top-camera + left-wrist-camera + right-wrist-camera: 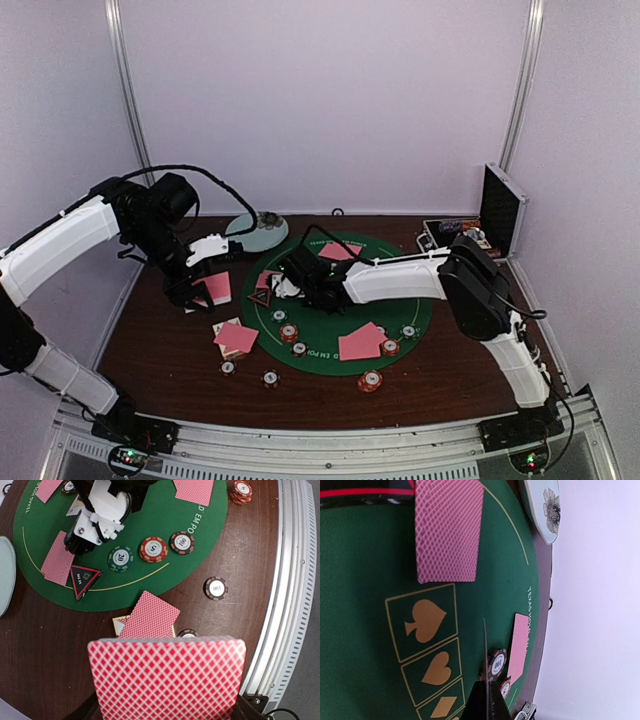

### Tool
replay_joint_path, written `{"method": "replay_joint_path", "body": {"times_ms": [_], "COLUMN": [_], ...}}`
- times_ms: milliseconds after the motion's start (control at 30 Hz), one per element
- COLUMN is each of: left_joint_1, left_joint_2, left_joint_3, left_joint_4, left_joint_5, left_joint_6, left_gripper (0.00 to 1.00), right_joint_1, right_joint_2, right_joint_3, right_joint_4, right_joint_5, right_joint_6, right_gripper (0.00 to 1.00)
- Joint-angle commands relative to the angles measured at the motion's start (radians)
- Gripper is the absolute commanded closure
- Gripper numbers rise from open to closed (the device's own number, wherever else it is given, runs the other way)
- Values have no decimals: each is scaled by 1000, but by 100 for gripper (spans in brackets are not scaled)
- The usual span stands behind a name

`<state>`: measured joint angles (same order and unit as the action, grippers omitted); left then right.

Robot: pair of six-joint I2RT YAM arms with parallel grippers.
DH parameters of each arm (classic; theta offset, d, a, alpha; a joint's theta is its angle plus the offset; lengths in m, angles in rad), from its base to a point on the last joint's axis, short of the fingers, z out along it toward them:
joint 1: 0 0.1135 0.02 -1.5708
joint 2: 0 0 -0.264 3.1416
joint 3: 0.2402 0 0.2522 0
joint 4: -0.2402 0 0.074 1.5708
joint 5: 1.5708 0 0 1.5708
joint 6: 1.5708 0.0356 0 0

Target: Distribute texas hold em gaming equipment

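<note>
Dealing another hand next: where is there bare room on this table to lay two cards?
Free: bare wood at the brown wooden table's near-left corner, left of the off-mat pink-backed cards; also near-right, between the red striped chip stack and the right arm. Crowded: the round green mat's near rim.

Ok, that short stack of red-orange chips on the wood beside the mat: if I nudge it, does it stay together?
Probably not: the red-orange chip stack looks like loose discs piled up, so a high push would likely shear the top ones off. Lying flat, they shouldn't roll, and should slide on the glossy wooden table.
</note>
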<state>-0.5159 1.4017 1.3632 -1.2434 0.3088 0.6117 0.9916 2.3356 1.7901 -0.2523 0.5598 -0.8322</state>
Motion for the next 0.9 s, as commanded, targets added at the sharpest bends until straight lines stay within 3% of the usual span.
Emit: {"method": "replay_joint_path", "body": {"times_ms": [0, 100, 467, 667, 867], "left_joint_1": [2, 2, 2, 2, 2], "left_joint_2": [-23, -26, -17, -21, -20], "left_joint_3": [-3, -3, 2, 6, 11], "left_joint_4": [0, 1, 0, -3, -10], "left_joint_5": [-1, -4, 2, 11, 13], "left_joint_6": [14, 17, 18, 20, 22], "left_gripper": [100, 100, 100, 100, 100], "right_joint_1": [3, 4, 16, 16, 16], "right_joint_2": [39, 37, -45, -93, -133], "right_joint_3": [32, 32, -63, -100, -124], "right_joint_4": [10, -30, -90, -99, -120], "right_joint_5": [3, -34, -105, -128, -147], "right_joint_6": [-21, 19, 125, 159, 187], "right_gripper": [97, 80, 35, 17, 9]}}
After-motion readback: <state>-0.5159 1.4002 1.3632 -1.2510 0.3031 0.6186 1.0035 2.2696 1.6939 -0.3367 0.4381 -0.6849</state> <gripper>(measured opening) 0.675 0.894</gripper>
